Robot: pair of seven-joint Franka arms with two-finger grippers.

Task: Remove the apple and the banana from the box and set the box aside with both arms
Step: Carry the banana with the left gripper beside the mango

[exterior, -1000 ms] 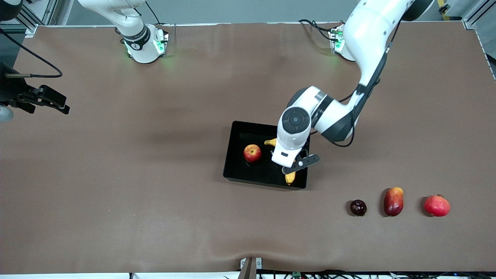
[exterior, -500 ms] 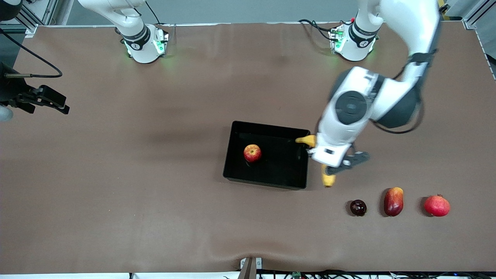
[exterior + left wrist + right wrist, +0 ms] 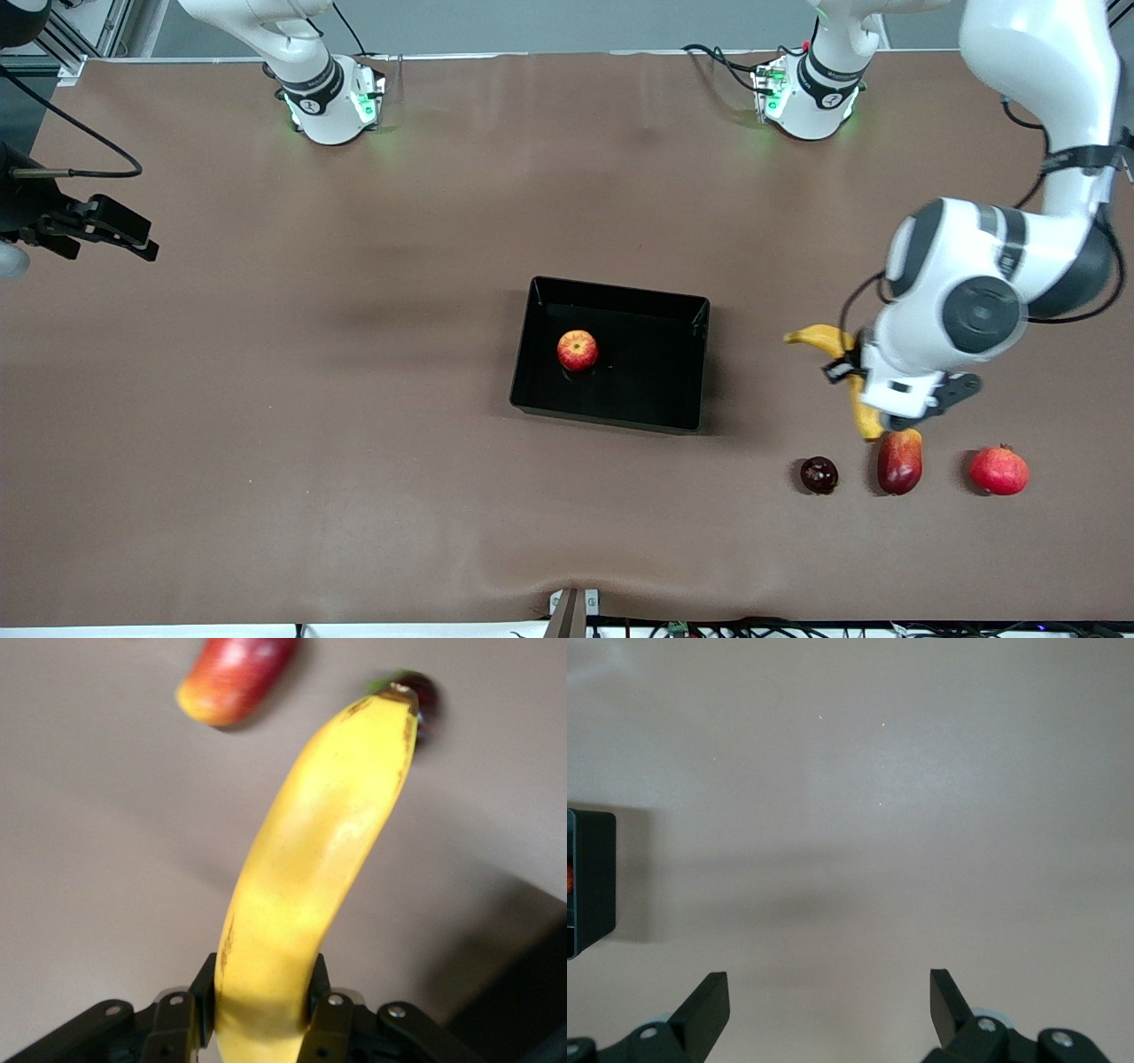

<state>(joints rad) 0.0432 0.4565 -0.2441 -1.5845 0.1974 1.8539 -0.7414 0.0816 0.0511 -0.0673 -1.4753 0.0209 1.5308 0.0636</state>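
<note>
Brown table (image 3: 354, 425) spread wide under everything, green-lit arm bases along its upper edge. Left arm (image 3: 974, 283) swung out toward its own end of the table, elbow high, wrist bent down. Left gripper (image 3: 873, 390) up in the air, clamped tight on the banana (image 3: 846, 368) around its middle, fingers (image 3: 323, 1014) pressed to either side of the yellow skin in the left wrist view; the fruit curving out from the jaws, its tip pointing toward the row of loose fruit, hanging over bare table between the black tray (image 3: 532, 354) and that row, just above the mango-like fruit (image 3: 899, 461). Right arm (image 3: 283, 44) waiting, folded off toward its own end. Right gripper (image 3: 97, 226) parked at the table's edge there, jaws spread wide apart with nothing between them, fingers (image 3: 704, 1005) framing plain tabletop in the right wrist view, one corner of the tray just showing at the side. Black tray in the middle of the table, shallow and glossy, flat on the surface. Apple (image 3: 577, 350) sitting alone inside it, toward the right arm's side of the tray floor, clear of the walls. Closer to the front camera than the tray, toward the left arm's end: pomegranate (image 3: 998, 470), red-yellow mango-like fruit and dark plum (image 3: 819, 475) in a row, each apart from the next.
</note>
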